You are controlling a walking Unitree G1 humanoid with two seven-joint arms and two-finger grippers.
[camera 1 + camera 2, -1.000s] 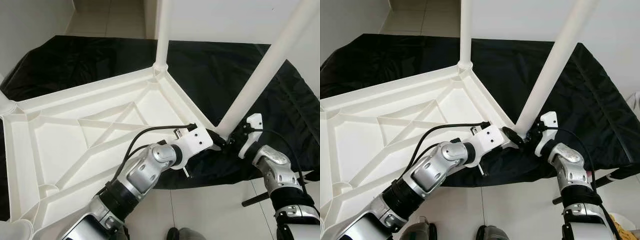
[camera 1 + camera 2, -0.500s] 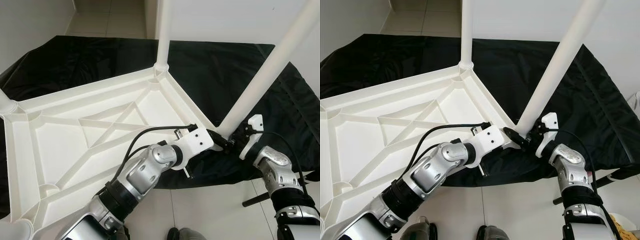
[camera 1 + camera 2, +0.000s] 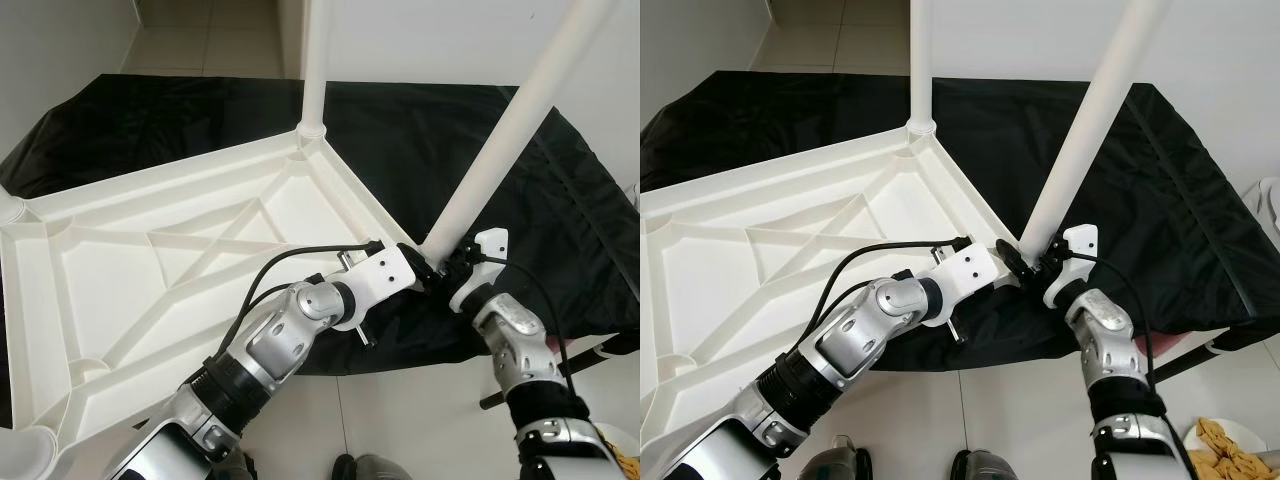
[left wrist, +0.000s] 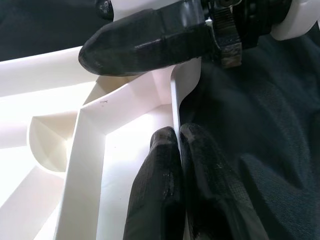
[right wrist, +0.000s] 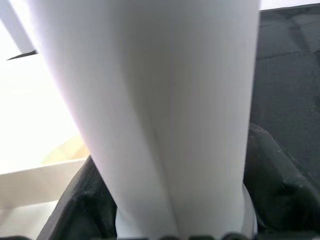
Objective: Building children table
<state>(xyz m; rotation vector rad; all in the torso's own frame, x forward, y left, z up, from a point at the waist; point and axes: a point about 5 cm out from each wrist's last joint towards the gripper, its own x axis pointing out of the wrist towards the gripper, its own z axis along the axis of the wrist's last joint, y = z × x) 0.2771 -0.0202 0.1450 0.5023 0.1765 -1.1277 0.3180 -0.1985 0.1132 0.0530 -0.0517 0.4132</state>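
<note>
The rim of the upturned white tabletop (image 3: 120, 290) is pinched by the left tool (image 4: 177, 145). A leaning white leg (image 3: 1080, 120) is clamped near its base by the right tool (image 3: 1040, 268).

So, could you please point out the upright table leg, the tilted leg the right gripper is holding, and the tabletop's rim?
upright leg (image 3: 314, 70), left eye view, middle of its shaft
tilted leg (image 3: 505, 128), left eye view, middle of its shaft
tabletop rim (image 3: 362, 202), left eye view, the edge between the two legs
right gripper (image 3: 1038, 272), right eye view, fingertips at the tilted leg's base
</note>
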